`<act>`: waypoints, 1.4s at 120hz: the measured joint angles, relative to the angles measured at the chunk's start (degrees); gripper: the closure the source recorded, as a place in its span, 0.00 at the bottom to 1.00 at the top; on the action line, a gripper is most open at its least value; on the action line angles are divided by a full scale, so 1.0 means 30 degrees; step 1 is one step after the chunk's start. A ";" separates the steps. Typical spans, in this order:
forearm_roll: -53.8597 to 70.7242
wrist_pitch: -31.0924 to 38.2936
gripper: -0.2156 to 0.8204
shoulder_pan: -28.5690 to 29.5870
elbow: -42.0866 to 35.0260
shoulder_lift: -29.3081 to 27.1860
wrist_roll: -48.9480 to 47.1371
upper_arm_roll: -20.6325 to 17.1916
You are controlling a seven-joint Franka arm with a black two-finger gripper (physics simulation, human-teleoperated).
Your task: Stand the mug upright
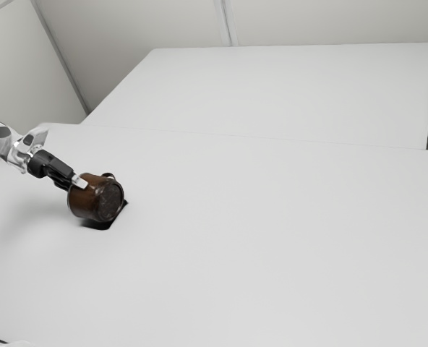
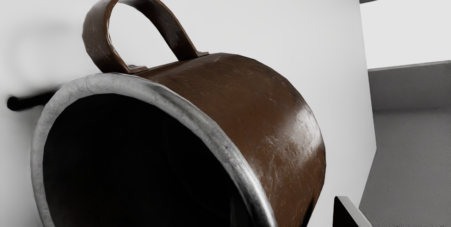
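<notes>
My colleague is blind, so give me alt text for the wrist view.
A scratched brown mug tipped on its side, its silvery rim and dark mouth facing the camera, handle jutting out, a robot fingertip beside it.

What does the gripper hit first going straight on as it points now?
Likely the mug: it's tipped over, rim facing the gripper, whose tip already overlaps it in the exterior view. Exact depth there is unclear.

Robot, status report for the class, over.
Gripper open at the rim. Mug on its side, not yet upright. Handle stands clear of the jaws.
</notes>
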 joint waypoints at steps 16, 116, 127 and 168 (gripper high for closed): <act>-0.0140 -0.0236 0.74 0.0019 0.0000 -0.0051 -0.0125 -0.0062; 0.0661 0.3085 0.95 -0.1951 -0.4799 -0.5367 -0.0458 -0.0167; 0.1151 0.4339 0.95 -0.2928 -0.5854 -0.6432 -0.0471 -0.0168; 0.3890 0.9614 0.95 -0.5553 -0.9898 -0.9938 -0.0892 -0.0986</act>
